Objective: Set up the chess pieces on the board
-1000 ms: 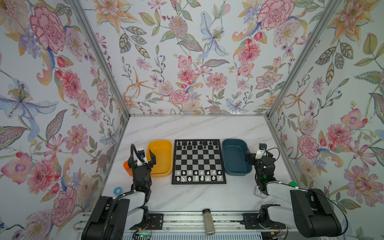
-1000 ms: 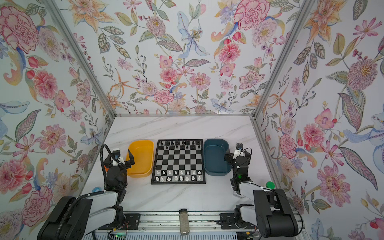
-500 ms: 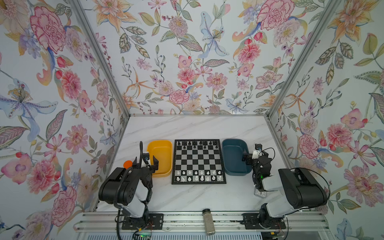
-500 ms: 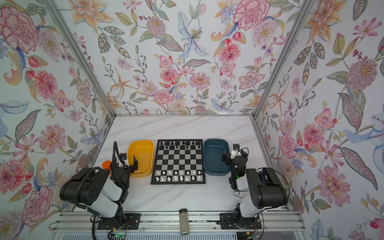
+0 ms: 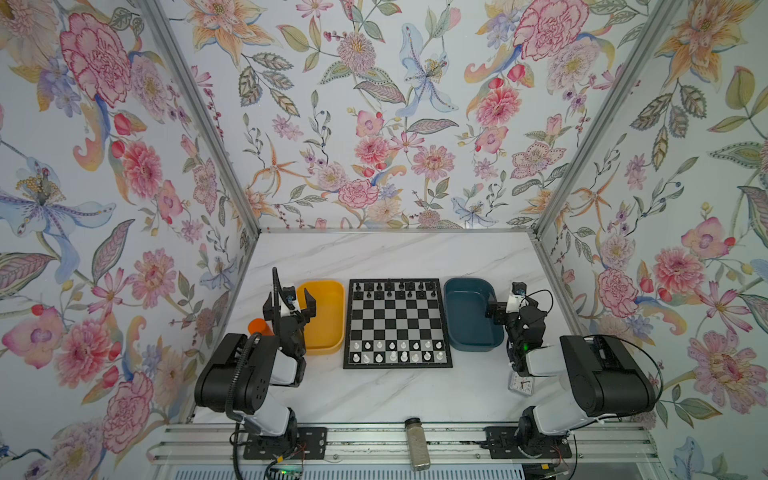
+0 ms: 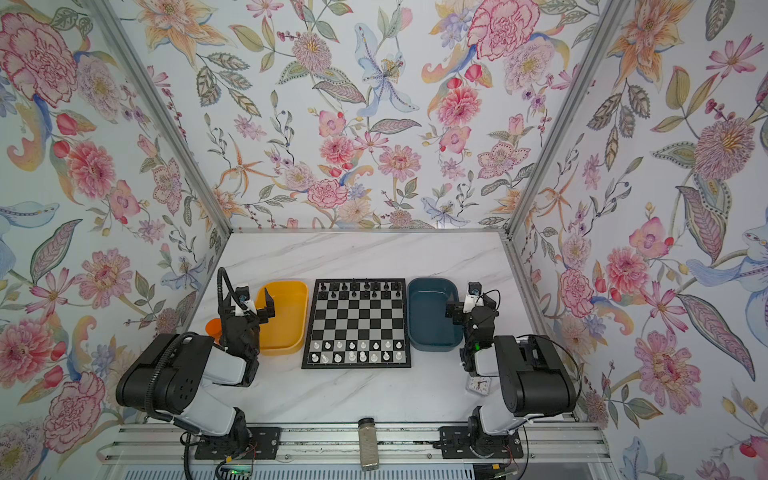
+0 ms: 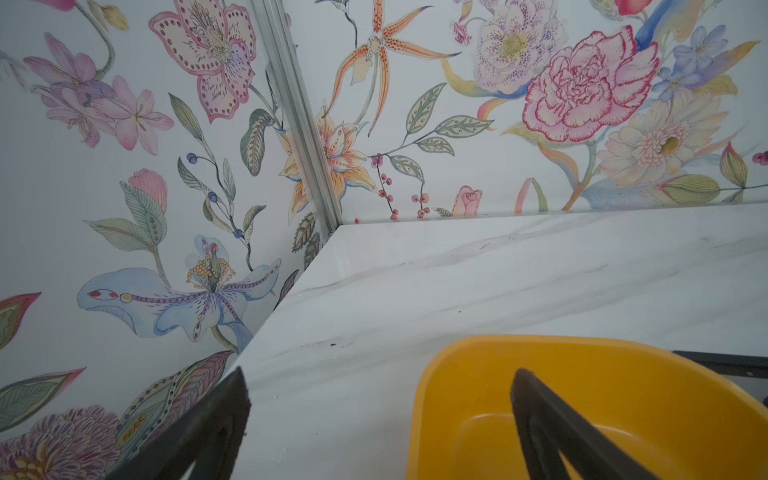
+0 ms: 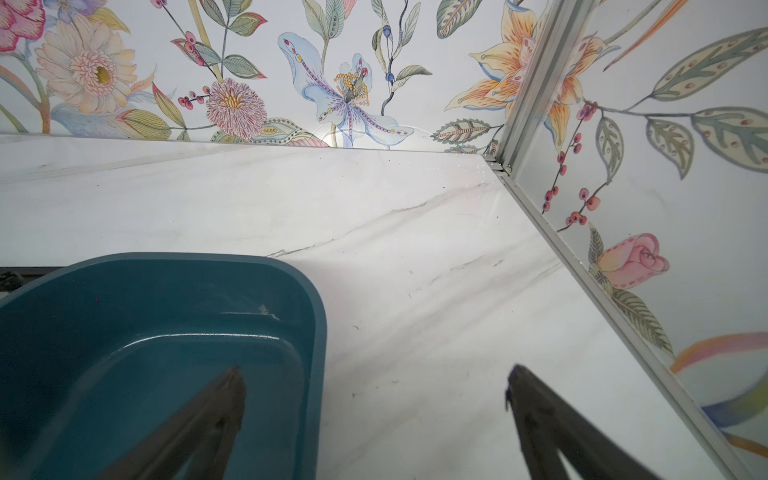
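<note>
Both top views: grippers slightly lowered since earlier; left gripper (image 5: 291, 301) & right gripper (image 5: 513, 305) still wide, empty.

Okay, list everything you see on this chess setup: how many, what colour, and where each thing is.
chessboard: one, black and silver-grey, centre of the table
white chess pieces: two rows, too small to count, board's near edge
black chess pieces: two rows, too small to count, board's far edge
yellow tray: one, left of the board
dark blue tray: one, right of the board
cup: one, orange, partly hidden behind the left arm
clock: one, small, white, beside the right arm
jar: one, pale contents, on the front rail
table: one, white marble
left gripper: black, open, at the yellow tray
right gripper: black, open, at the dark blue tray
</note>
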Motion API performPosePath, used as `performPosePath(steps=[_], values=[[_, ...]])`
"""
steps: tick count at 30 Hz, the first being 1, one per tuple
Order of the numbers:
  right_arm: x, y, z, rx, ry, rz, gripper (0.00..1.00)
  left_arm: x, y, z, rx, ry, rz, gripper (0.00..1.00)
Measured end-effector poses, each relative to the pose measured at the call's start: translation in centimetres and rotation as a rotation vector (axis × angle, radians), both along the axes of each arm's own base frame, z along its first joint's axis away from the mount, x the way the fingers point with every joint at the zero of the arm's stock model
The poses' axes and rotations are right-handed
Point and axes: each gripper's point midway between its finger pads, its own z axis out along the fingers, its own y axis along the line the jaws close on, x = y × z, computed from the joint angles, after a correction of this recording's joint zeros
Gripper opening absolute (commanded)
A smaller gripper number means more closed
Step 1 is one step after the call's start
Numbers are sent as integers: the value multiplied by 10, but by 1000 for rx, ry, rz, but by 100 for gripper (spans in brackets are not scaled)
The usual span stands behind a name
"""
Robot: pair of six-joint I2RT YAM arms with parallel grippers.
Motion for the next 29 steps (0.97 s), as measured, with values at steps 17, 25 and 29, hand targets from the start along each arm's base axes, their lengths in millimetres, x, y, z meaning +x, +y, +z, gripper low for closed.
performPosePath(steps=[17,25,29], values=[[-1,-2,-3,14,13,0,99,0,0,-7,0,28,3,99],[-1,-2,-3,14,13,0,99,0,0,-7,0,28,3,99],[-1,-2,-3,15,13,3,99,0,0,-7,0,28,3,99]])
